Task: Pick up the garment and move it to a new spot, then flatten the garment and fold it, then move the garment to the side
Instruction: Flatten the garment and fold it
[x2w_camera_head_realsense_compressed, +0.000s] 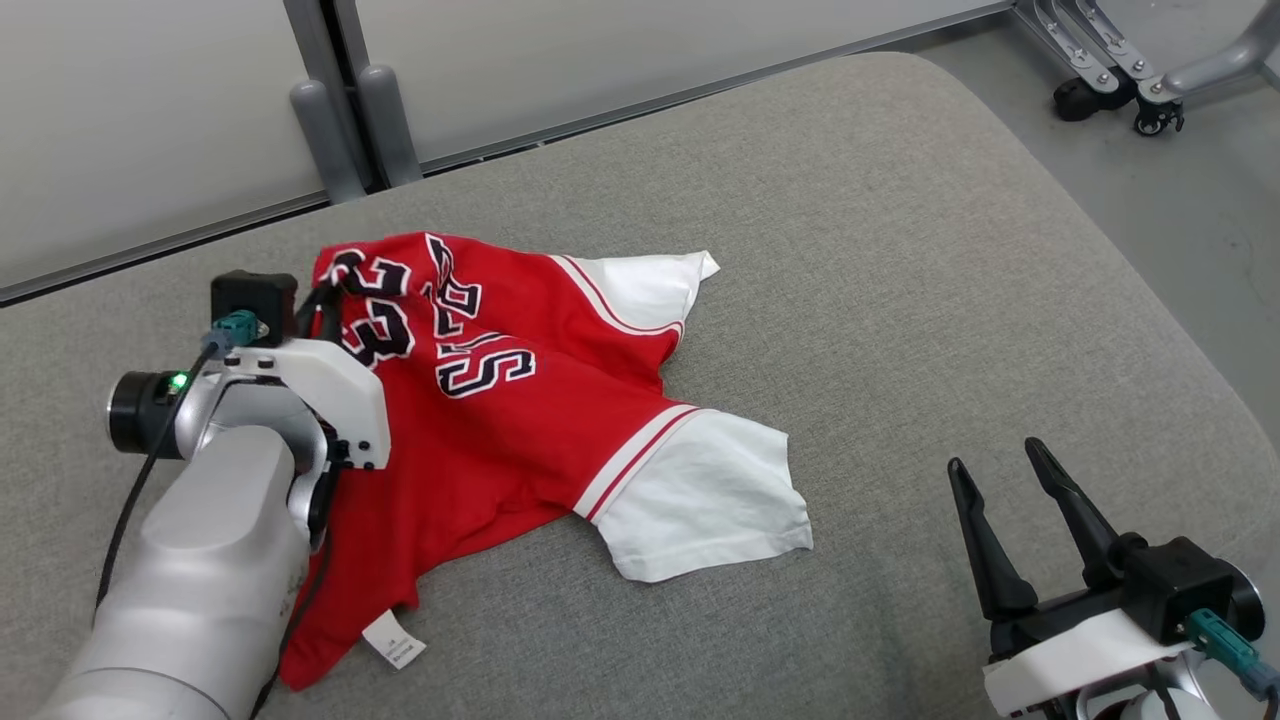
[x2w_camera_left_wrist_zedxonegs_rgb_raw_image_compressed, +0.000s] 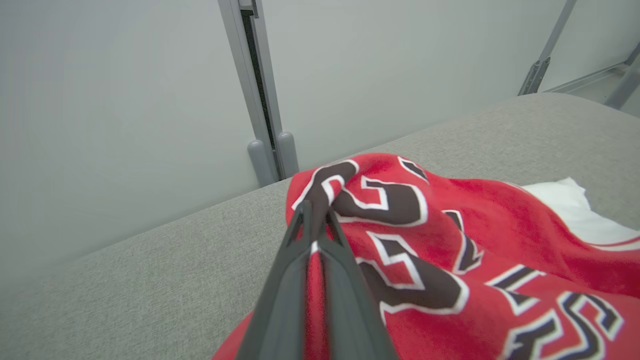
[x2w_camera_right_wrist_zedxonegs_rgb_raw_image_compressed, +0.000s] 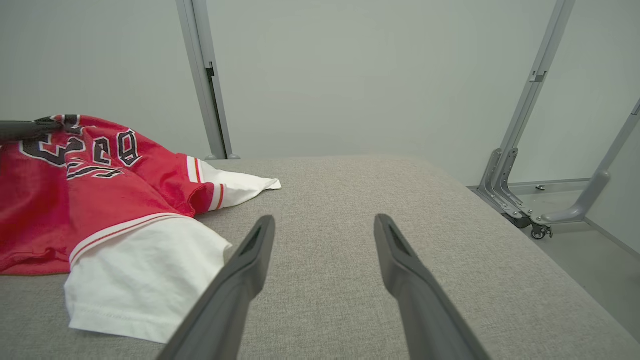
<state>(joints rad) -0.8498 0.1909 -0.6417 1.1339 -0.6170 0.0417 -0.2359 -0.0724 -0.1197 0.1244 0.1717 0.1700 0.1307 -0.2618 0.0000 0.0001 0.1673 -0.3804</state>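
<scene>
One red garment lies crumpled on the left half of the grey tabletop, its lettered end near the far edge and its one label toward the near edge. Two white sleeves point right, where bare surface runs open to the rounded right edge. The left fingers are clamped on a red fold at the lettered end; the right fingers stand spread and empty, apart from the nearer sleeve
</scene>
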